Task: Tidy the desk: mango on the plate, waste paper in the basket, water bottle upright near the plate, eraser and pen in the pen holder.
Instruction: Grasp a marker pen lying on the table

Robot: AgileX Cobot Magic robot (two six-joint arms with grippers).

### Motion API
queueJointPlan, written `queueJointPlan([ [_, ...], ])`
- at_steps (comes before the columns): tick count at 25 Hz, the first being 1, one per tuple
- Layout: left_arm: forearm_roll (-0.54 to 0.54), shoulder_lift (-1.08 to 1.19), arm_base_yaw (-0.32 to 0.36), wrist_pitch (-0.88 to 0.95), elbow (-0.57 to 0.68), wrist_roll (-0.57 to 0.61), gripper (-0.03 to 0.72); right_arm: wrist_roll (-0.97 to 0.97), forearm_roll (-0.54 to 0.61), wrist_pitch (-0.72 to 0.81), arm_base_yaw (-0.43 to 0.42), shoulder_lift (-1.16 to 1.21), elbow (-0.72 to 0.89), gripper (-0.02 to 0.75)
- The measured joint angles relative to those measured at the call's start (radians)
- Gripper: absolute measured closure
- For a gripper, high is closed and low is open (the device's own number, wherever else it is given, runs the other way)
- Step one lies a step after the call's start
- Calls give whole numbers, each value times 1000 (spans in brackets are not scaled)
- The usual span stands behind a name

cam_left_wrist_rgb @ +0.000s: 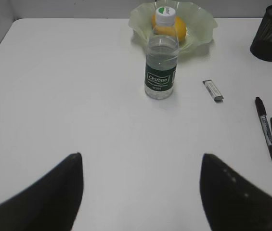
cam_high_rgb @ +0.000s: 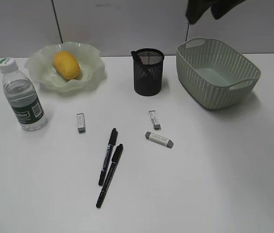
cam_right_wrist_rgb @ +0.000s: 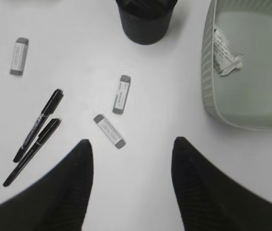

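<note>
Eraser (cam_right_wrist_rgb: pixel 110 131) just beyond right hand (cam_right_wrist_rgb: pixel 132 185)

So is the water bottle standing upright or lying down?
Upright. The water bottle stands on its base on the desk, white cap on top, beside the plate.

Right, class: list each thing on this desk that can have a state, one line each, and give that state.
mango: on plate
water bottle: upright, capped
waste paper: in basket
pen holder: upright
two pens: lying on desk
three erasers: lying on desk
left pincer: open, empty
right pincer: open, empty

A pale grey wall (cam_high_rgb: pixel 117 24) shows 2 dark vertical seams.
</note>
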Motion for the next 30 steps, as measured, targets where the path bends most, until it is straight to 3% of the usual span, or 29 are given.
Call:
queueJointPlan([
  [5, 0, 0, 0, 0, 0, 0, 117, -32, 9, 16, -194, -162, 123, 314],
  [11, 0, 0, 0, 0, 0, 0, 117, -46, 0, -35, -438, -539, 558, 314],
  [14, 0, 0, 0, 0, 0, 0, 117, -48, -4, -62, -519, -751, 752, 314],
  [22, 0, 0, 0, 0, 0, 0, 117, 4, -29, -72, -545, -1165, 1058, 314],
  [30, 0, 0, 0, 0, 0, 0, 117, 12, -38, -133, -545, -1464, 1227, 314],
])
